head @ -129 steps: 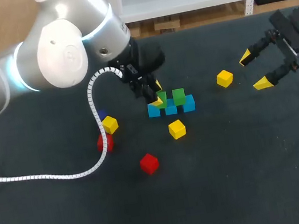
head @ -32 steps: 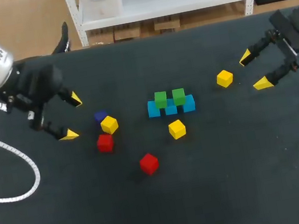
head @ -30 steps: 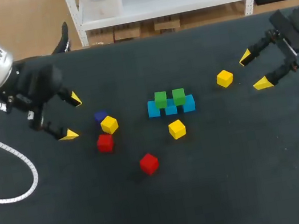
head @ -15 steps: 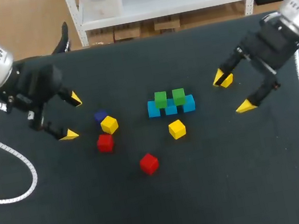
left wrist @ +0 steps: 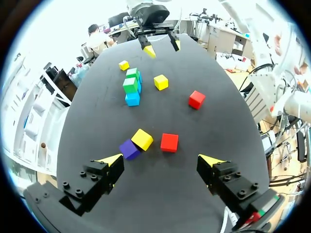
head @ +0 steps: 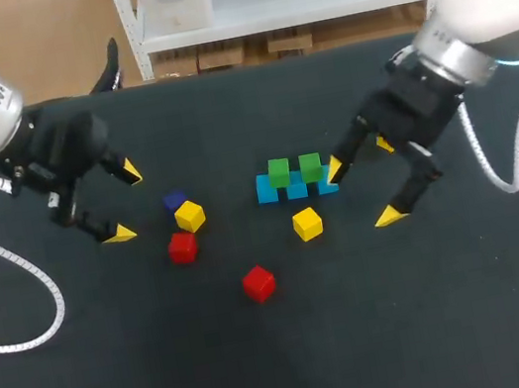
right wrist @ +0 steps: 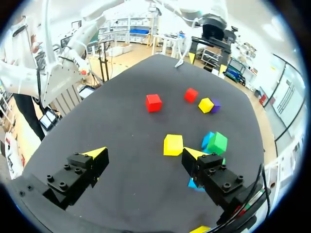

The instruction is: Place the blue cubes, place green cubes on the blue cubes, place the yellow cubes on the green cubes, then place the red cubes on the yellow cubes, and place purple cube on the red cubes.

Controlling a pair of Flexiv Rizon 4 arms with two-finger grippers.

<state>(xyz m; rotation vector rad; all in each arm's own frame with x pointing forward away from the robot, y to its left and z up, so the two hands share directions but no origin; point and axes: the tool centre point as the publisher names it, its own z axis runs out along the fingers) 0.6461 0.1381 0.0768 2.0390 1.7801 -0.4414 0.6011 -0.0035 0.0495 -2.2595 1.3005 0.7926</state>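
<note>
Obs. Both grippers are empty. The left gripper hangs over the left part of the dark table, fingers spread wide with nothing between them. The right gripper is spread the same way, low beside the stack.

Stack: three blue cubes sit in a row with small gaps, with two green cubes on top, side by side. One right fingertip overlaps the end blue cube in the head view; I cannot tell whether it touches.

Loose pieces:
- The nearest yellow cube is just in front of the stack. In the right wrist view it lies ahead of that gripper, between the open fingers and closer to the stack-side finger.
- A second yellow cube touches the purple cube.
- A third yellow cube is partly hidden behind the right arm.
- A red cube sits just beside the yellow-purple pair.
- A second red cube lies on its own.

Handling (judgement): the cubes look rigid, light and matt, with flat faces and crisp edges, so they should not crush or slip much.
- Take the nearest yellow cube from above, pads on two opposite side faces, square to them. It sits slightly turned relative to the stack.
- The stack is loose, so a brush from the stack-side finger could shift it.

Print: I see no writing or labels on the cubes or the table.
</note>
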